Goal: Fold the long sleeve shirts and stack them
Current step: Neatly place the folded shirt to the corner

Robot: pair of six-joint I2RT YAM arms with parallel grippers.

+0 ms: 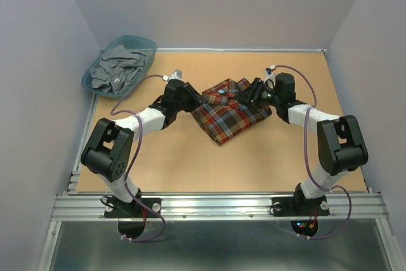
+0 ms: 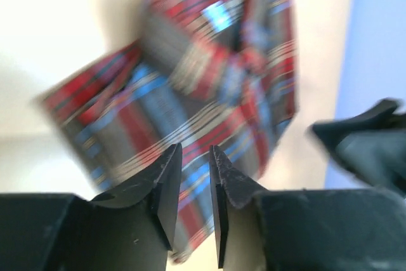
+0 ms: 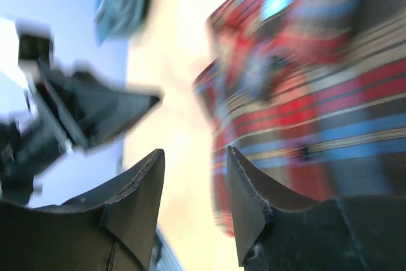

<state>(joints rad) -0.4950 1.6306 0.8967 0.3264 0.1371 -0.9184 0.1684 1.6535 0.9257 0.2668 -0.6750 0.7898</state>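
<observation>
A folded plaid long sleeve shirt (image 1: 228, 111) in red, brown, navy and yellow lies in the middle of the table, collar towards the back. My left gripper (image 1: 194, 98) hovers at its left edge, jaws a little apart with nothing between them. In the left wrist view (image 2: 195, 153) the shirt (image 2: 190, 93) lies beyond the tips, blurred. My right gripper (image 1: 252, 96) is over the middle of the shirt, open and empty. In the right wrist view (image 3: 195, 153) the shirt (image 3: 317, 93) lies to the right of the fingers.
A teal basket (image 1: 147, 46) holding crumpled grey garments (image 1: 117, 68) stands at the back left corner. The tan table (image 1: 177, 157) is walled at the left, back and right. Each wrist view shows the other arm: (image 2: 368, 147), (image 3: 82, 118).
</observation>
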